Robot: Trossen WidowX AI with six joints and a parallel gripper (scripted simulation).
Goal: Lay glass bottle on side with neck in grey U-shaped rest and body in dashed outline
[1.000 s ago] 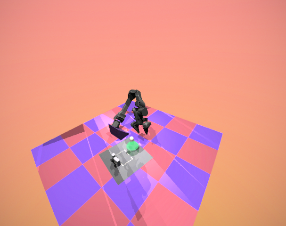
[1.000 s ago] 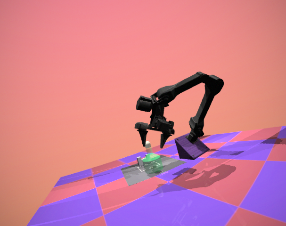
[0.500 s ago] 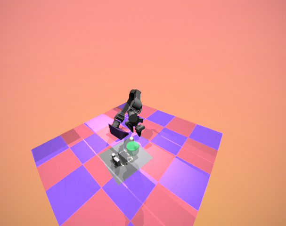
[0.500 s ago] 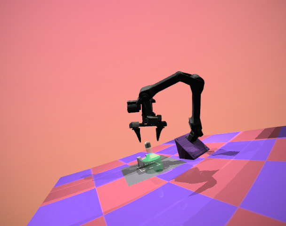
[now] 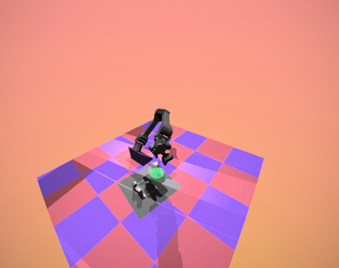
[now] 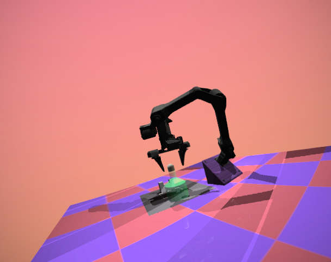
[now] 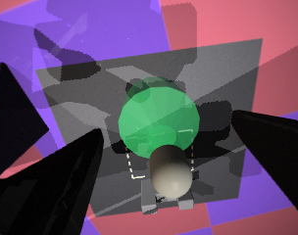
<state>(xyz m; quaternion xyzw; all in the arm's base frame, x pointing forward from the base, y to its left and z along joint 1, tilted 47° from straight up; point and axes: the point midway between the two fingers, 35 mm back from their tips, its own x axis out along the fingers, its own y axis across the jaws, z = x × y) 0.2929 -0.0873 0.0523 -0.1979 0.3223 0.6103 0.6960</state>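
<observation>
Black arm arched, gripper [image 5: 161, 159] [image 6: 173, 168] [image 7: 167, 125] pointing down (fingers wide)

The top camera is looking steeply down from high and far off, facing the black jointed arm [image 5: 163, 124] [image 6: 176, 104]; the exterior one is viewing obliquely from the side, also well back. The wrist camera is peering down close. All three are sharing the flat grey square mat [image 5: 140, 211] [image 6: 152, 209] [image 7: 223, 64].
</observation>
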